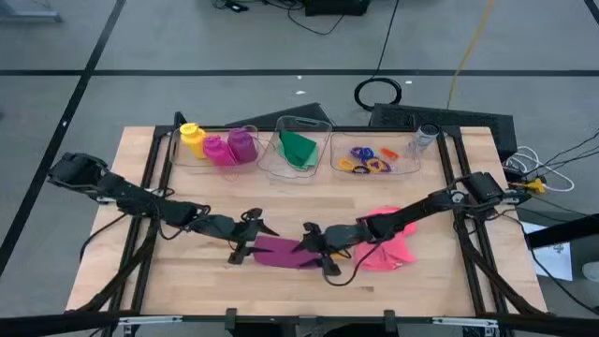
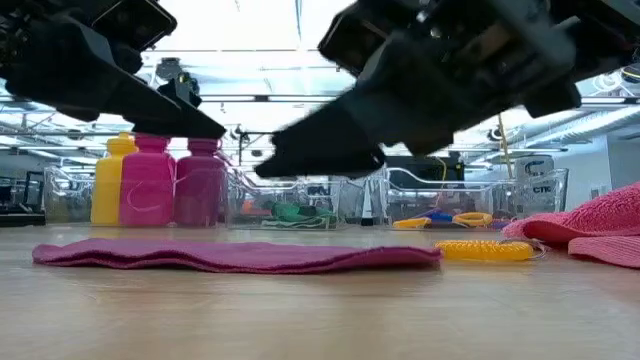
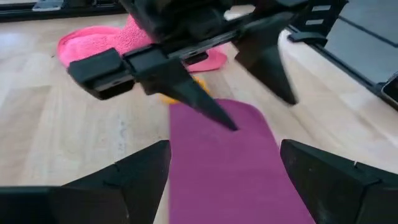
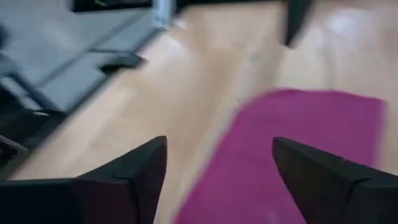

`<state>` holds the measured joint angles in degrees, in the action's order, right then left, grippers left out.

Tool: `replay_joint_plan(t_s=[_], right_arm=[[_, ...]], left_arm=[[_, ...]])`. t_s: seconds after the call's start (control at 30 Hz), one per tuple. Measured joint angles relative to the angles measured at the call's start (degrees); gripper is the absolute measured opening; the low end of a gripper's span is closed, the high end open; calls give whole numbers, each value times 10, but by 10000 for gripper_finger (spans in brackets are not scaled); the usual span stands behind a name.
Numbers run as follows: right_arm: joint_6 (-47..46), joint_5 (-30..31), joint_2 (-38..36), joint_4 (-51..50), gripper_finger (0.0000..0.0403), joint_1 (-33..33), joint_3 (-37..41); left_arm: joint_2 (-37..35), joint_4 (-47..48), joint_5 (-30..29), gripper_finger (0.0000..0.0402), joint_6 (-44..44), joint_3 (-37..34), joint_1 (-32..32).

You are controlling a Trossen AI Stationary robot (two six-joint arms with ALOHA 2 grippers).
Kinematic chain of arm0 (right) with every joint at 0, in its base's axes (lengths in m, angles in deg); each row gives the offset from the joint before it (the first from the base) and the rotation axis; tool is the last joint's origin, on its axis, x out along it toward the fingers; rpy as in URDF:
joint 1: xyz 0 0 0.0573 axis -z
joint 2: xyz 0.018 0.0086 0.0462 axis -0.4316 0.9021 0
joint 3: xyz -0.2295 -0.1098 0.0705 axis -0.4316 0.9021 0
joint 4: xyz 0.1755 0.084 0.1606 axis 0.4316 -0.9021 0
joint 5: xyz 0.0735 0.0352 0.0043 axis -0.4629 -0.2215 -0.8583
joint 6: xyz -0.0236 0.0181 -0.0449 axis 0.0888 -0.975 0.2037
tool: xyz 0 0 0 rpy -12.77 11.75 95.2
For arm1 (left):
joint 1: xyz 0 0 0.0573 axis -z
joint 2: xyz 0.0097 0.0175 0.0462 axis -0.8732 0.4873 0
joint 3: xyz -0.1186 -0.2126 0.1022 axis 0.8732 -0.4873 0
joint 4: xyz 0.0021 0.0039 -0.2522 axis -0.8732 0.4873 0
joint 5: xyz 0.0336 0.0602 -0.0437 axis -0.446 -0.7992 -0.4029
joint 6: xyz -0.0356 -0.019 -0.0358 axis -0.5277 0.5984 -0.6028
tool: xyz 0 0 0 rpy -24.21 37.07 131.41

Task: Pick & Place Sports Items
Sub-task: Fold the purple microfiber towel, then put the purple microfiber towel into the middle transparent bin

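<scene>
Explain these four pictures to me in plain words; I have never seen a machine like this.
It is a robot with two dark arms at a wooden table. One picture looks straight down, one looks level across the tabletop, and two come from cameras on the arms' wrists. The left gripper and right gripper both hang open over a flat magenta cloth; neither holds anything. Beside it lies a crumpled pink cloth and a small yellow ring. At the table's far edge stand clear plastic bins holding yellow, pink and purple bottles, a green cloth and coloured rings.

Grey floor (image 1: 187, 47), bright ceiling lights (image 2: 250, 30)
</scene>
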<state>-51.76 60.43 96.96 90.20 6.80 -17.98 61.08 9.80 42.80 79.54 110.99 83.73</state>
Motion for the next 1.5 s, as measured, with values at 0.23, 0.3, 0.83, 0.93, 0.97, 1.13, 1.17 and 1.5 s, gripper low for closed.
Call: replay_joint_plan(t_s=[0.23, 0.3, 0.83, 0.93, 0.97, 1.13, 1.17, 1.5], right_arm=[[21, -15, -7, 17, 241, 3, 0], [35, -14, -7, 6, 244, 6, 0], [260, -16, -8, -47, 244, 34, 0], [276, -14, -18, -62, 242, 34, 0], [285, -14, -25, -66, 242, 33, 0], [307, 46, -85, -146, 242, 20, 0], [307, 70, -101, -173, 242, 16, 0], [240, 197, -239, -327, 242, -16, 34]], left_arm=[[0, 5, 2, 258, -39, 0, 0], [0, 15, 2, 258, -49, 0, 0], [0, 17, 46, 257, -76, 0, -9], [10, 12, 36, 257, -71, 8, 3], [15, 12, 29, 257, -57, 15, 9], [47, 48, -22, 257, 61, 69, 38], [54, 72, -34, 257, 81, 82, 41], [146, 266, -61, 257, 307, 222, 23]])
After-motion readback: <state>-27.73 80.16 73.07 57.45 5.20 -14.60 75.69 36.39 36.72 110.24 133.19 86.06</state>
